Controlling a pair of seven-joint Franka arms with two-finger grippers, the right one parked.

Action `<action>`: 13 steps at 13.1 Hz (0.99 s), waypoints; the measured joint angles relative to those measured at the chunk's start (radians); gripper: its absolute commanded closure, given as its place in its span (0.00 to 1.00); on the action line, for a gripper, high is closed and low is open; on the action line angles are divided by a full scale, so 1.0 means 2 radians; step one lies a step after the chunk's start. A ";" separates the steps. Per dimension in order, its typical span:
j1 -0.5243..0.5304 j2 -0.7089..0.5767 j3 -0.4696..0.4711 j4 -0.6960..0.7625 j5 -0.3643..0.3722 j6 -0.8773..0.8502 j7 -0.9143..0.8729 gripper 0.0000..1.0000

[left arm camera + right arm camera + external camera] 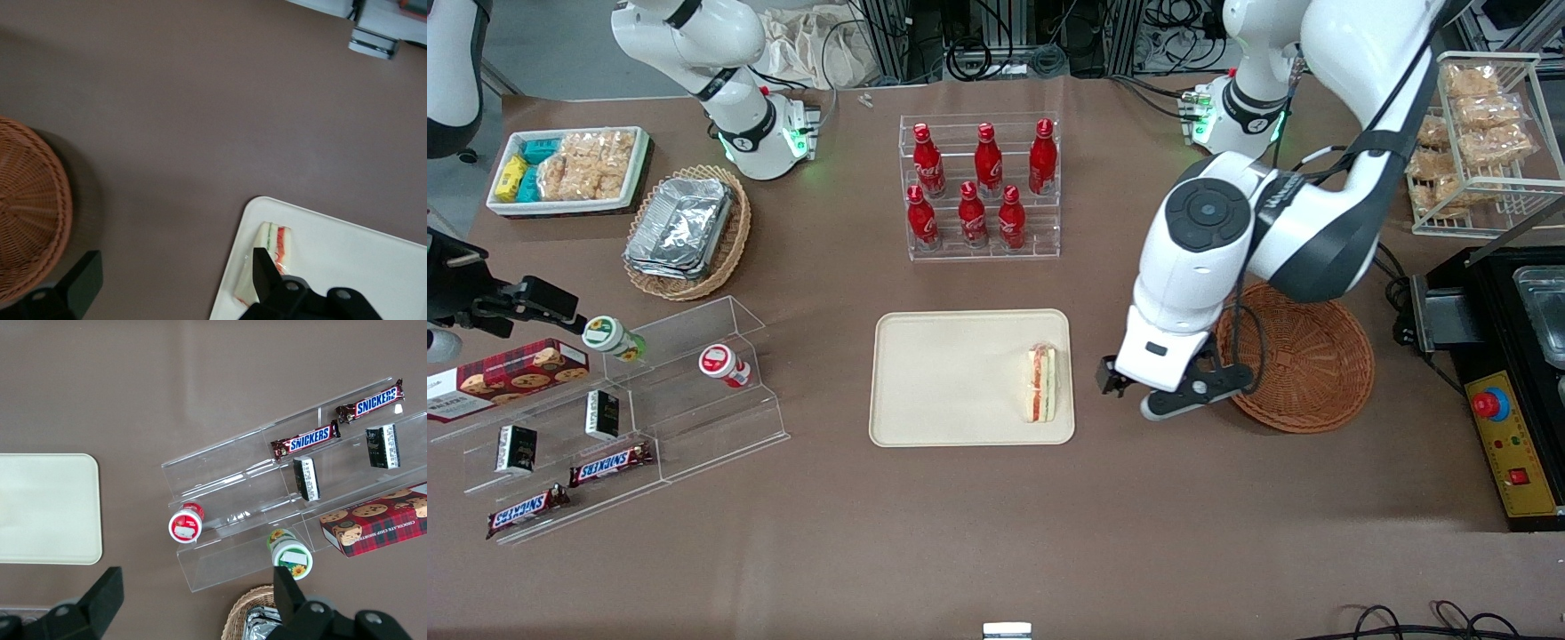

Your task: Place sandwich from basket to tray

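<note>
The sandwich (1042, 382) lies on the cream tray (951, 373), near the tray edge closest to the basket. It also shows in the left wrist view (270, 257) on the tray (347, 260). The reddish-brown round basket (1303, 364) holds nothing that I can see; its rim shows in the left wrist view (27, 207). My left gripper (1125, 384) hangs above the bare table between tray and basket. In the left wrist view the gripper (173, 267) is open and empty, with one finger (265, 270) over the sandwich's end.
A rack of red bottles (983, 187) stands farther from the camera than the tray. A clear shelf of snacks (623, 400), an oval basket of foil containers (685, 231) and a white snack bin (569, 169) lie toward the parked arm's end. A control box (1512, 444) sits beside the round basket.
</note>
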 measured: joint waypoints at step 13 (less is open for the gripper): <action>0.016 -0.105 0.206 -0.037 -0.170 -0.074 0.367 0.00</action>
